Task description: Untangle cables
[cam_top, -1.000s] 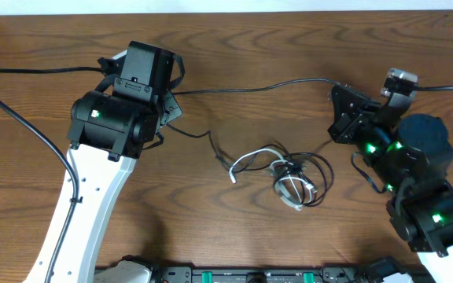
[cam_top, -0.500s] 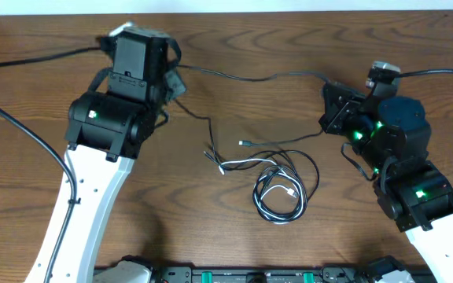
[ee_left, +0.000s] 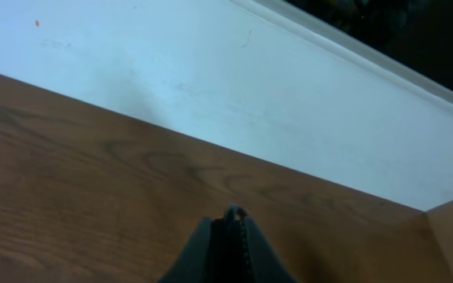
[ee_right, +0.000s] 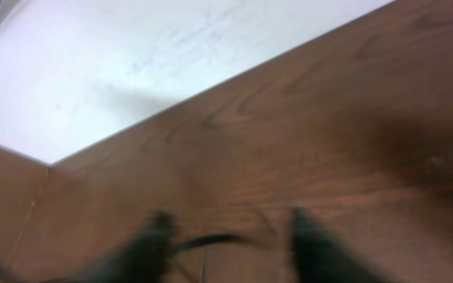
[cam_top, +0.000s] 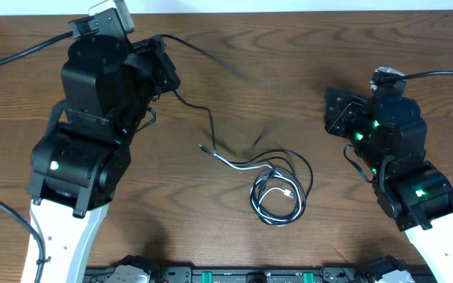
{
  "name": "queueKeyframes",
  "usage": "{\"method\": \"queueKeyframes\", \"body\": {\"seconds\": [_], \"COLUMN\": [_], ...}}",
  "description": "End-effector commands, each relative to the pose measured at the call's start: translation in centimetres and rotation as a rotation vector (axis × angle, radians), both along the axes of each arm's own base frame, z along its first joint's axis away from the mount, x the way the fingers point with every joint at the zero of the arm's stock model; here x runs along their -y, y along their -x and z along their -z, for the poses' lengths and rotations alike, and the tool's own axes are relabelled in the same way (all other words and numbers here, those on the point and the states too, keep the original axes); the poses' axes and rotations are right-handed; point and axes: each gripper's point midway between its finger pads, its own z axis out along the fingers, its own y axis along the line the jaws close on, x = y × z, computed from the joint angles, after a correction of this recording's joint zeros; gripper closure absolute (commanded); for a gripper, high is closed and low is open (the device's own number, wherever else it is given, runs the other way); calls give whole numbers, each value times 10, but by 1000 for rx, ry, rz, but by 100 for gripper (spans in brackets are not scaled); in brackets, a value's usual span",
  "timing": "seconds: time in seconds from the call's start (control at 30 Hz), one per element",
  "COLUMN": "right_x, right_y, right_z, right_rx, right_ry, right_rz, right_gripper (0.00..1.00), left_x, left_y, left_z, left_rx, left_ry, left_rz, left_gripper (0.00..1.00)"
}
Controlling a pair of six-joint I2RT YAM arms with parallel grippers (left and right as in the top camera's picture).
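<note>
The cables lie mid-table as a loose black coil (cam_top: 305, 185) with a white cable (cam_top: 242, 165) running out of it to the left. One thin black cable (cam_top: 199, 106) climbs from the table to my left gripper (cam_top: 167, 75), which is raised near the far edge. In the left wrist view that gripper (ee_left: 230, 224) is shut, a bit of cable showing at its tip. My right gripper (cam_top: 333, 110) stands right of the coil. In the blurred right wrist view the right gripper (ee_right: 228, 216) is open, and a black cable piece (ee_right: 211, 238) hangs loose between its fingers.
The far table edge meets a white wall (ee_left: 211, 71). Thick black arm cables (cam_top: 22, 51) run in at the far left and another (cam_top: 439, 75) at the far right. A black rail (cam_top: 250, 275) lines the near edge.
My right gripper opened and let go of the black cable that was stretched between both grippers. The left arm rose and moved toward the far edge with its end. The cable went slack.
</note>
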Motion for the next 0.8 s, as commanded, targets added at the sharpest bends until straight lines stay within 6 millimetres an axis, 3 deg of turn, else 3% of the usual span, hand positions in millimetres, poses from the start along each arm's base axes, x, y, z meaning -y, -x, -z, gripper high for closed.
{"method": "queueKeyframes", "body": {"seconds": [0.0,0.13,0.3,0.5,0.63,0.77], "right_x": [-7,-14,-55,-76,-96,-112], "right_y": [2,11,26,27,35,44], "right_z": [8,36,59,102,133,159], "right_rx": [-47,-165,-246,-391,-503,-583], "right_ry": [-14,-3,-3,-2,-16,-5], "right_rz": [-43,-89,-362,-433,-508,-567], "right_gripper": [17,1,1,1,1,1], "left_x": [-4,-4,-2,28,34,34], "left_y": [-2,-2,-4,0,2,2], "left_z": [-19,-40,-50,-81,-101,-108], "left_rx": [64,135,154,237,287,312], "left_ry": [-2,59,187,311,404,418], "left_rz": [-10,-22,-50,117,146,153], "left_gripper": [93,93,93,93,93,93]}}
